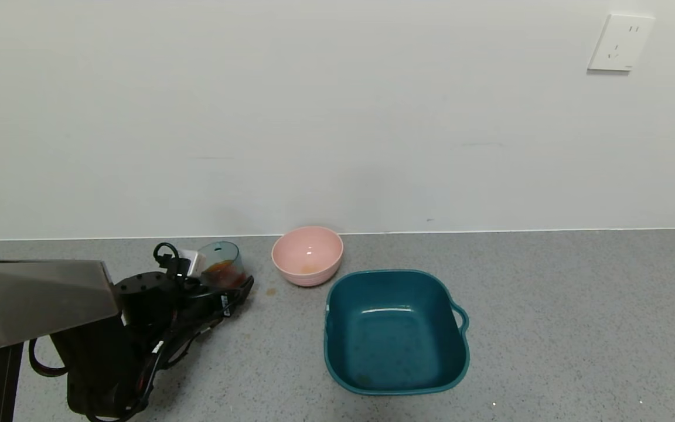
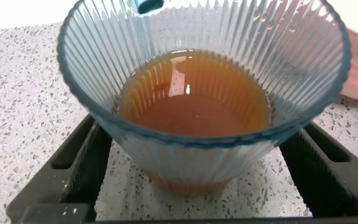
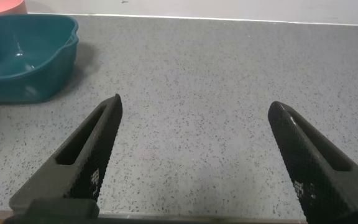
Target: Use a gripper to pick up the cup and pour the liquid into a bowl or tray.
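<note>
On the grey counter, our left gripper (image 1: 229, 287) is straddling the cup (image 1: 222, 266) of liquid (image 2: 194, 106), fingers spread, not yet squeezing.

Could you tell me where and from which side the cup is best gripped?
Grip the cup low on its ribbed wall, from the side, level with the counter. It stands upright, tapers towards its base and holds liquid, so a top grasp seems unwise. The left gripper, open, already straddles it there.

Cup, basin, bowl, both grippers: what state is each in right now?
Cup: upright on the counter, part full of brown liquid.
Left gripper: open, fingers either side of the cup.
Teal basin: empty.
Pink bowl: upright, faint brownish residue inside.
Right gripper: open, holding nothing.
</note>
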Robot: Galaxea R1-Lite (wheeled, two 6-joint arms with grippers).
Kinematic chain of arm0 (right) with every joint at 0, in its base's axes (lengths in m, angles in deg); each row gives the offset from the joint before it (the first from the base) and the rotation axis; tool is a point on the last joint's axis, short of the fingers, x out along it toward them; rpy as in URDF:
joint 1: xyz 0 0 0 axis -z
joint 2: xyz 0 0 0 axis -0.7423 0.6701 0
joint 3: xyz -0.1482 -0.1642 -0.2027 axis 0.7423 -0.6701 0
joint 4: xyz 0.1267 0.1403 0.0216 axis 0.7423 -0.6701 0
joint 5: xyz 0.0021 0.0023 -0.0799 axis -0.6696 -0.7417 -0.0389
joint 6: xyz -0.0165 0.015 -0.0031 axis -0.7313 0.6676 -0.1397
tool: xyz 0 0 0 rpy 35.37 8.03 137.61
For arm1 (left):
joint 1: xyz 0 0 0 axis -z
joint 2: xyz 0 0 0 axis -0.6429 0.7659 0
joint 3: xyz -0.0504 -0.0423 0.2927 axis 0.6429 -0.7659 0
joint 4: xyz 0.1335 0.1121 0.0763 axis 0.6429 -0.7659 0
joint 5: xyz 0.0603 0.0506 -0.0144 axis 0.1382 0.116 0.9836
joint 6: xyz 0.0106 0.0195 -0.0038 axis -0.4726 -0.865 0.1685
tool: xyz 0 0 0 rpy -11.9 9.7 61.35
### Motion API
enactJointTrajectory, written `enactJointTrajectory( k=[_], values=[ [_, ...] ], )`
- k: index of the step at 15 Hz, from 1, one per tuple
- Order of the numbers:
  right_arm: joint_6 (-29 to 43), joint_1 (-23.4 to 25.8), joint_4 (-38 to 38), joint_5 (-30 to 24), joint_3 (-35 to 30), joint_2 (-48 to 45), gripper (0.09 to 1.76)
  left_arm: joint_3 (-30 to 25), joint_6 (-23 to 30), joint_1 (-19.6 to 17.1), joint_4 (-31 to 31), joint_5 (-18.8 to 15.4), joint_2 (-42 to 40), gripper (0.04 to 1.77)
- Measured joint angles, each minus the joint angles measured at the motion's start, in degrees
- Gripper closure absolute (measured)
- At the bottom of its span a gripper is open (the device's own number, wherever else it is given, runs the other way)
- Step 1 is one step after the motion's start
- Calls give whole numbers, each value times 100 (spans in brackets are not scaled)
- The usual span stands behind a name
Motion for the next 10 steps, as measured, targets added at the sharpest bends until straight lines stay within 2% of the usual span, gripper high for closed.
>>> enactJointTrajectory(
  k=[7, 9, 10],
  values=[
    [0, 0, 0, 0, 0, 0, 14, 9, -5, 27, 0, 0, 0, 9],
    [0, 0, 0, 0, 0, 0, 14, 20, -9, 24, -11, -9, 5, 40],
    [0, 0, 1, 0, 0, 0, 14, 20, -11, 27, -11, -18, 2, 48]
  ],
)
